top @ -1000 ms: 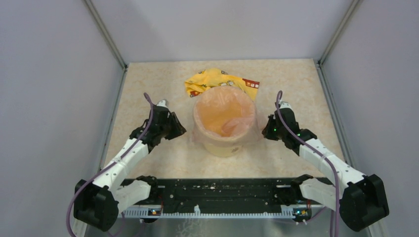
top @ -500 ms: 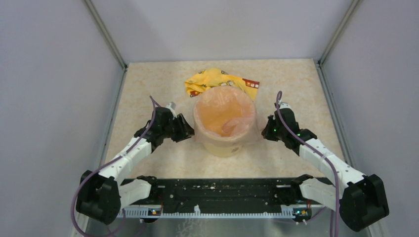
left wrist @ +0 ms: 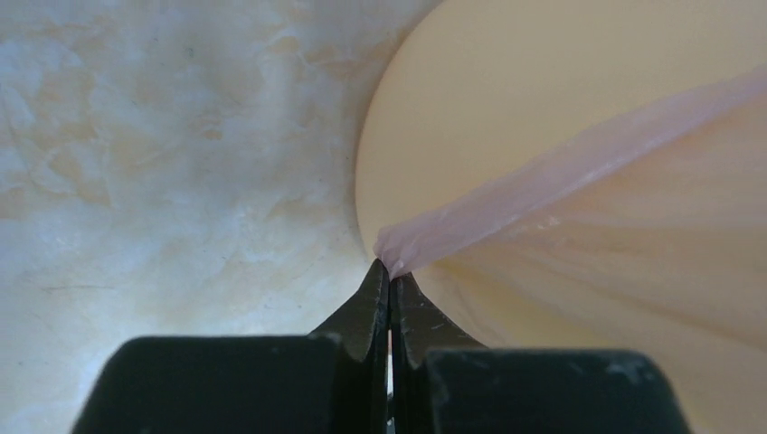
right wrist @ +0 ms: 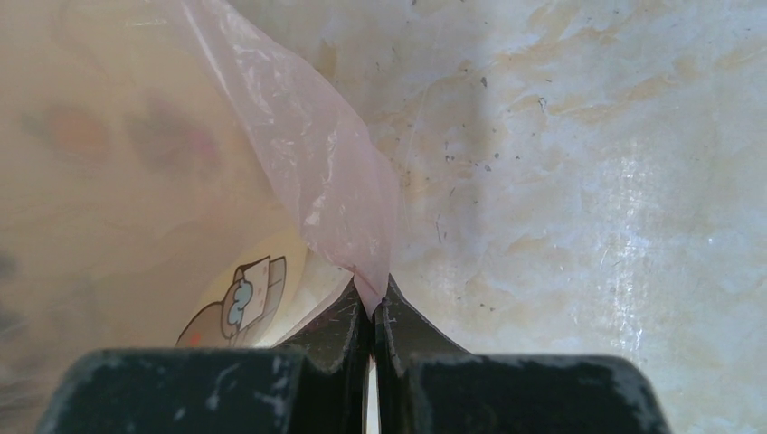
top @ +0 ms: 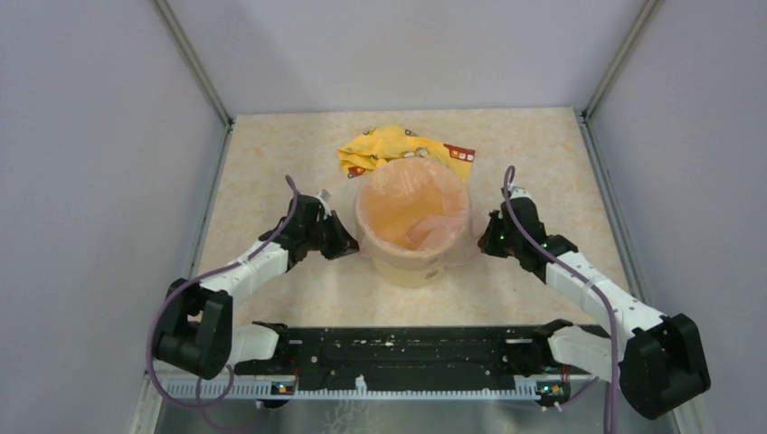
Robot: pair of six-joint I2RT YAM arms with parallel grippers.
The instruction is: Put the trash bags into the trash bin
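**Both grippers pinch the bag's edge on opposite sides of the bin**

On the left, our left gripper (top: 351, 242) sits low beside the trash bin (top: 407, 268), just off its left wall. In the left wrist view its jaws are pressed together on a narrow gathered fold of the trash bag (left wrist: 543, 185). The pink film runs from the left gripper's tips (left wrist: 391, 271) up and to the right across the bin's pale wall (left wrist: 506, 81), drawn into a taut band. From this gripper the bin lies directly inward, toward the middle of the surface (top: 271, 154).

In the middle, the trash bag (top: 425, 231) already lines the bin. Its film sags into the orange inside, and its edge is folded out over the rim and down the outer wall. A crumpled yellow wrapper (top: 389, 145) lies on the surface just behind the bin; we cannot tell whether the two touch.

On the right, our right gripper (top: 483, 241) mirrors the left, close to the bin's right wall. The right wrist view shows the right gripper (right wrist: 371, 303) shut on a corner of the bag (right wrist: 307, 154), which rises from the tips as a loose, crinkled flap. A cartoon figure on the bin (right wrist: 240, 303) shows just left of it.

What matters here is the line between the two grips. It runs left to right straight across the bin's mouth, with the bin midway and neither arm nearer. We judge that the next move calls for both arms to work evenly. An uneven pull could tip or drag the light bin, or slide the film off the rim.
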